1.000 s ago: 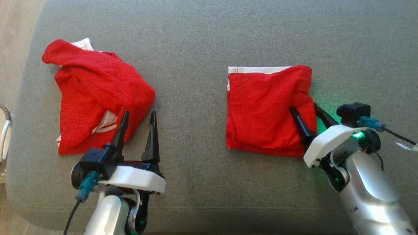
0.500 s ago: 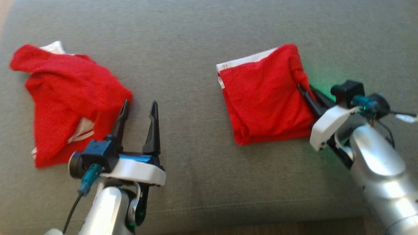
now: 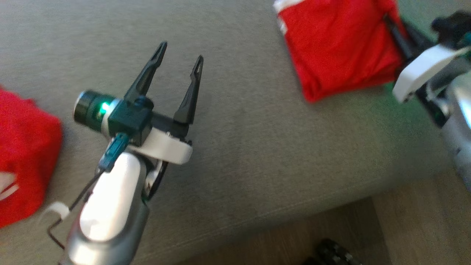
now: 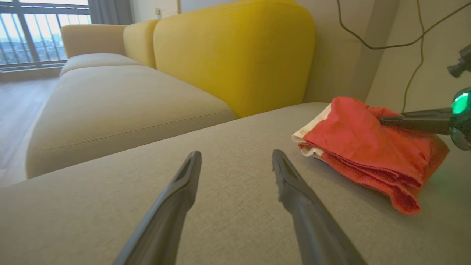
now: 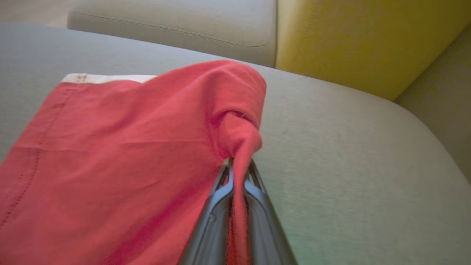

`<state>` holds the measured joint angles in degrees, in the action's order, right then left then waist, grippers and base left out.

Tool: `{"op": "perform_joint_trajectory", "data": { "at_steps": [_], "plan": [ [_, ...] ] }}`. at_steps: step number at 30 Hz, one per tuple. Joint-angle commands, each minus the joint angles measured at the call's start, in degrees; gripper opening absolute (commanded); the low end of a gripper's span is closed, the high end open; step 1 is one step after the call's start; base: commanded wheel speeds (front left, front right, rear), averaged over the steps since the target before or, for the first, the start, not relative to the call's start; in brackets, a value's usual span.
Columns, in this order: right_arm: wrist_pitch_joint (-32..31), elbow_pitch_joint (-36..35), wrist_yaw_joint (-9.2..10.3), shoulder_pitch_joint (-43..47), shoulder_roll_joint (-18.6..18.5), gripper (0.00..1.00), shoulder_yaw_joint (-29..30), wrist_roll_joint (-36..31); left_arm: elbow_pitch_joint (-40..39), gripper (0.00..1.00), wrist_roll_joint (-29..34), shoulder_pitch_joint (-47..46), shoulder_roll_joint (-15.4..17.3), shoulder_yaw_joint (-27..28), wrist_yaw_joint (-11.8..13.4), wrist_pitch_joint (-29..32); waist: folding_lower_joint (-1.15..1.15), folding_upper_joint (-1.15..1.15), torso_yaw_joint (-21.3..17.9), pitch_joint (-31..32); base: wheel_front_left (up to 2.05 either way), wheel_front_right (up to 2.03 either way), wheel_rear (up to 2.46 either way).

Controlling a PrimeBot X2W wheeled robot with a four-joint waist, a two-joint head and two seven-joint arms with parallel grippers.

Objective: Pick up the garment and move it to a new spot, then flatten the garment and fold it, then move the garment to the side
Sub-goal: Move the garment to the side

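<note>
Found folded red garment (image 3: 338, 48) on grey sofa cushion (image 3: 257, 147), right edge pinched in clamped right hand (image 5: 238, 163). Found left hand (image 3: 180, 51) spread wide, empty. Judged at move-to-side step; requires gentle sideways carry keeping folds intact

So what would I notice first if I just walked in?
The bright folded red garment on the grey seat, with the right claw pinching its bunched edge. Then the left claw, wide open above bare seat, and the big yellow cushion behind.
</note>
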<state>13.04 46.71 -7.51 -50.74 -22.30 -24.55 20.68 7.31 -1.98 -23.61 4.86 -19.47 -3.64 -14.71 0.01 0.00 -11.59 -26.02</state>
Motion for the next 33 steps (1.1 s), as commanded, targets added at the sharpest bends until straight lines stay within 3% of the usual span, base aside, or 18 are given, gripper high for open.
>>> {"op": "perform_joint_trajectory", "data": {
  "at_steps": [1, 13, 25, 26, 27, 33],
  "plan": [
    [1.0, -0.1, 0.02, -2.1, -1.8, 0.0, 0.2, 1.5, -1.0, 1.0, 1.1, -2.8, 1.6, 0.4, -0.9, -0.3, -0.01, 0.0, -5.3, -5.1, 0.0, 0.0, 0.0],
    [1.9, 8.3, 0.02, -9.2, -4.1, 0.0, 7.2, 5.1, 1.0, 1.0, 2.1, -11.3, 4.1, -3.7, -2.9, -0.2, -0.01, 0.0, -9.7, -10.2, 0.0, 0.0, 0.0],
    [2.0, 8.8, 0.02, -10.6, -3.9, 0.0, 15.5, 1.4, 0.7, 1.0, 0.9, -10.8, 4.3, -4.1, -2.2, 0.0, -0.01, 0.0, -8.8, -11.2, 0.0, 0.0, 0.0],
    [2.0, 8.7, 0.02, -10.6, -4.0, 0.29, 16.4, 0.8, 0.7, 1.0, 0.8, -10.7, 4.3, -4.2, -2.1, 0.0, -0.01, 0.0, -8.5, -11.2, 0.0, 0.0, 0.0],
    [2.0, 8.4, 0.02, -10.4, -3.9, 1.0, 17.4, 0.4, 0.7, 1.0, 0.7, -10.5, 4.2, -4.2, -2.0, -0.1, -0.01, 0.0, -8.2, -11.1, 0.0, 0.0, 0.0],
    [2.0, 3.3, 0.02, -7.9, -3.5, 1.0, 25.1, -3.9, 1.5, 1.0, -0.7, -9.0, 3.3, -4.3, -1.1, -0.2, -0.01, 0.0, -5.8, -8.3, 0.0, 0.0, 0.0]
  ]
}}
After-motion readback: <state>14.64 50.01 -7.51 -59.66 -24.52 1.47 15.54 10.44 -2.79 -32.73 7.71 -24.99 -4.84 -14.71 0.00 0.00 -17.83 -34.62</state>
